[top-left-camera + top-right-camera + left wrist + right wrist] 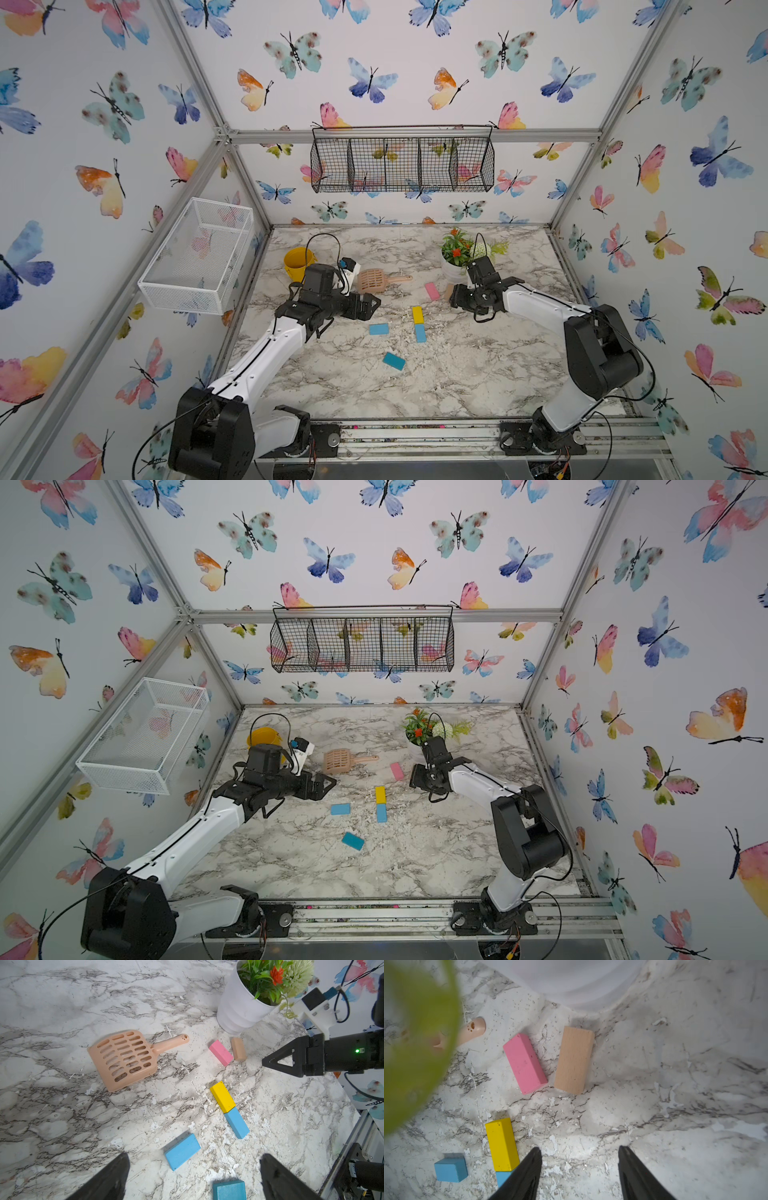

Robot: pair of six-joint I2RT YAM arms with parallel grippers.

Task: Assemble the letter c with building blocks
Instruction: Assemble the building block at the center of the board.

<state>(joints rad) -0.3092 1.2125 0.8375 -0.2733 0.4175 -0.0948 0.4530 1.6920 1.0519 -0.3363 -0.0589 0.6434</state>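
Reading the top views with 12 o'clock at the back wall, I see all six building blocks lying flat on the marble tabletop [478, 374]. The yellow block [417, 314] sits near the middle with the joined light blue block [420, 333] butted end to end at its 6 o'clock; these two are the only blocks touching. From that pair, the loose light blue block [378, 329] lies at 9 o'clock, close but apart, and the teal block [394, 360] lies at 7 o'clock, turned at an angle. The pink block [432, 291] is at 1 o'clock of the yellow one, and the tan wood block [574, 1059] lies just beside it at its 3 o'clock, not touching, partly hidden under my right arm in both top views. My left gripper [370, 304] hovers at 12 o'clock of the loose light blue block with its jaws spread wide and nothing between them. My right gripper [580, 1150] hangs at 3 o'clock of the pink block, jaws parted to a middling gap over bare marble, gripping nothing. The peach slotted scoop [376, 280] lies at 10 o'clock of the yellow block, a white plant pot [452, 272] stands at 12 o'clock of the tan block, and a yellow bucket [297, 262] stands at 10 o'clock of the left gripper.
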